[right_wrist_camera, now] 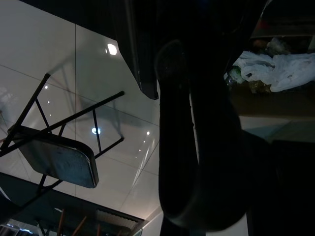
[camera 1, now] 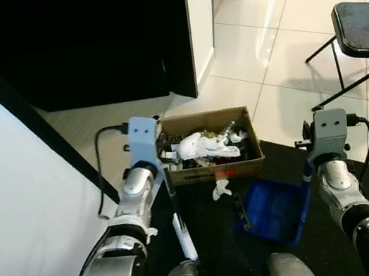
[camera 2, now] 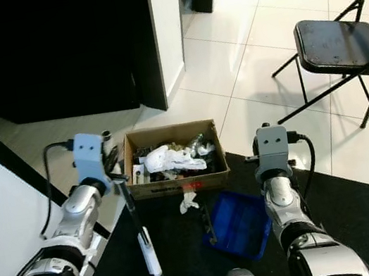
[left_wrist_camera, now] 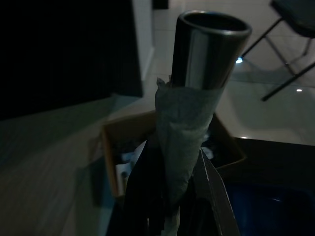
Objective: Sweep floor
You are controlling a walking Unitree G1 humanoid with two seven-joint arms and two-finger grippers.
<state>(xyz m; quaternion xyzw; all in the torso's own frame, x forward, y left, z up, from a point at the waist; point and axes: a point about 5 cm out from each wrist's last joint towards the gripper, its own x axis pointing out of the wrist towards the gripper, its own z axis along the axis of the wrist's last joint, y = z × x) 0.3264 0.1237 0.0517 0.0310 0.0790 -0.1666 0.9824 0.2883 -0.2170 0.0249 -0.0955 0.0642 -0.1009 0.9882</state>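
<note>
Nearest me the blue dustpan (camera 1: 278, 213) lies on the dark mat just left of my right gripper (right_wrist_camera: 197, 147), jaws' state I cannot tell, while left gripper (left_wrist_camera: 167, 196) clamps the broom handle (camera 1: 177, 214) running near-far beside the trash box (camera 1: 209, 146).

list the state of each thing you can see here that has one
cardboard box: open, full of crumpled trash
blue dustpan: tilted on the dark mat, looks empty
broom handle: upright, held by the left end effector
folding chair: unfolded, seat bare
white scrap: lying on the mat beside the box
</note>
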